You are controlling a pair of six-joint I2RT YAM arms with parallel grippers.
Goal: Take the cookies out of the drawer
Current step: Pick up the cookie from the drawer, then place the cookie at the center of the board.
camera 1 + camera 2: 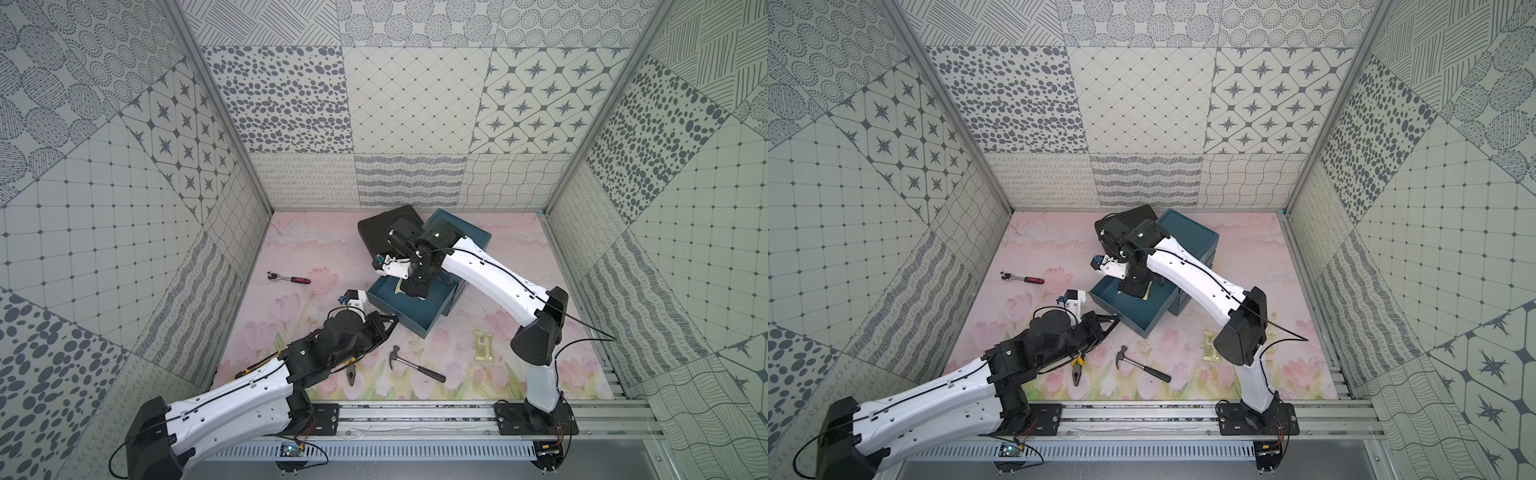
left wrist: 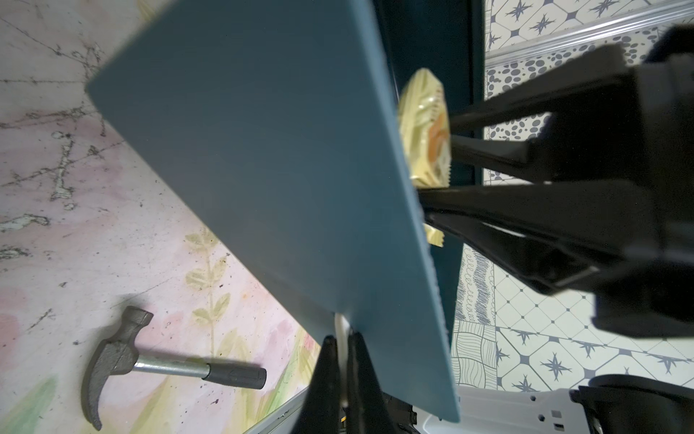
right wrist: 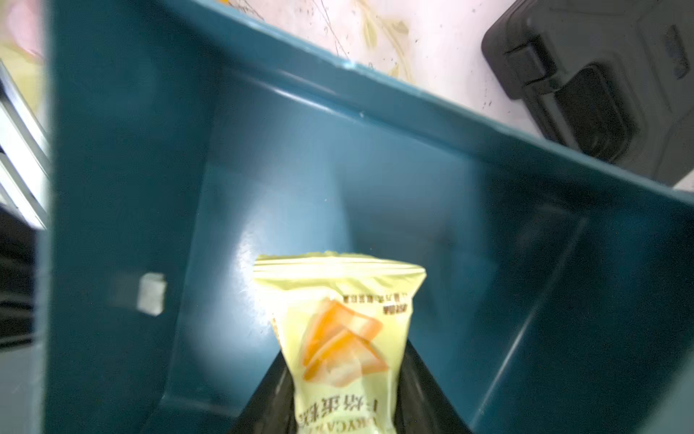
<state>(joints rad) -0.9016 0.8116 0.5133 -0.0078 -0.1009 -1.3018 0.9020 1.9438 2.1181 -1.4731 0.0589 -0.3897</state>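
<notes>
The teal drawer [image 1: 415, 311] [image 1: 1142, 312] stands pulled out of its cabinet. My left gripper [image 1: 392, 321] [image 1: 1114, 320] [image 2: 340, 342] is shut on the small white handle [image 2: 339, 327] on the drawer's front panel [image 2: 263, 150]. My right gripper [image 1: 413, 293] [image 1: 1133, 291] [image 3: 343, 357] reaches down inside the drawer. It is shut on a pale yellow cookie packet [image 3: 338, 300] [image 2: 424, 131] with an orange picture, which stands upright between the fingers. A second beige cookie packet [image 1: 484, 343] [image 1: 1209, 345] lies on the table, right of the drawer.
The teal cabinet [image 1: 461, 237] and a black case [image 1: 376, 228] stand at the back. A hammer [image 1: 415, 368] [image 2: 124, 360] and yellow-handled pliers [image 1: 1076, 370] lie near the front. A red-handled ratchet [image 1: 289, 278] lies to the left. The drawer's walls [image 3: 131, 188] stand close around my right gripper.
</notes>
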